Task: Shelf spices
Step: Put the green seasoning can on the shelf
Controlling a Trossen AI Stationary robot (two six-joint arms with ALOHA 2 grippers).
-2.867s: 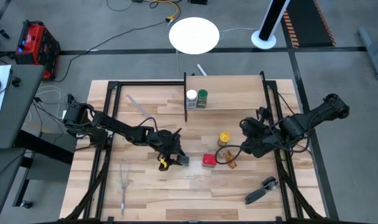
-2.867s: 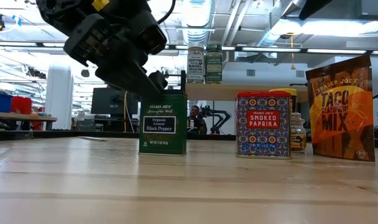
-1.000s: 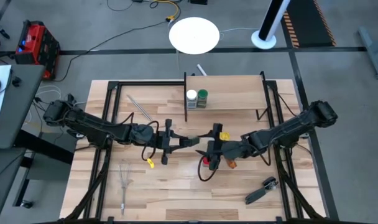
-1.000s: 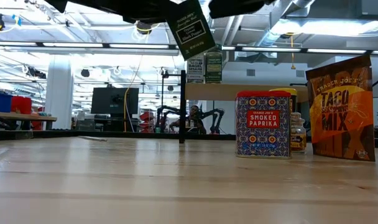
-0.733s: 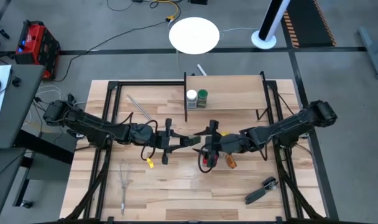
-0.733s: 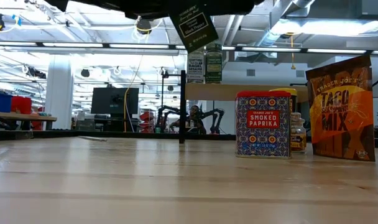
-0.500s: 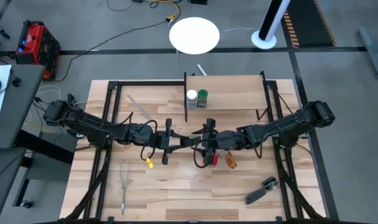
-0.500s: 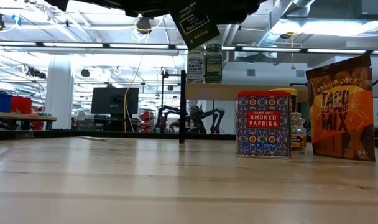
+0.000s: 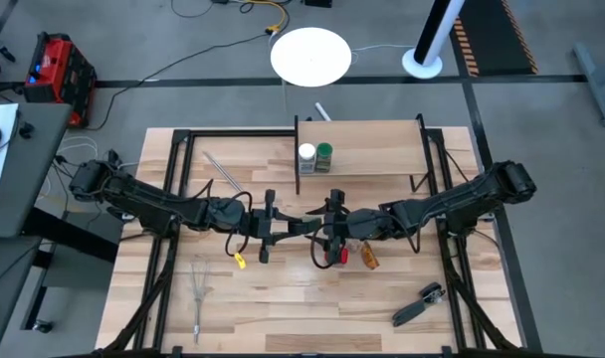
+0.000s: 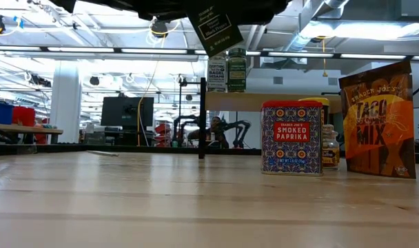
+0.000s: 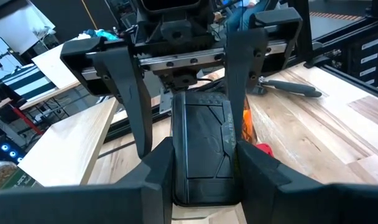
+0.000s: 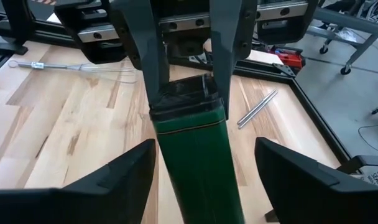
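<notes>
Green tin (image 10: 214, 26) held in air mid-table, tilted, between both grippers. Left gripper (image 9: 304, 227) pinches one end, fingers (image 12: 153, 59) tight on it. Right gripper (image 9: 330, 228) spread around the other end, fingers (image 11: 124, 87) flanking without contact. Two jars (image 9: 315, 157) on shelf (image 9: 382, 149); paprika tin (image 10: 291, 138), yellow-capped jar (image 10: 326, 145) and taco packet (image 10: 377, 120) on table (image 10: 161, 200).

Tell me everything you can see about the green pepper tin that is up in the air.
The pepper tin is a tall square box, metal by its look, dark green with a black top end and a dark label with pale lettering. It hangs tilted above the middle of the table, clear of the wood. The left pincer is shut on its black end. The right pincer is open, with its fingers on either side of the green body, not touching it.
</notes>
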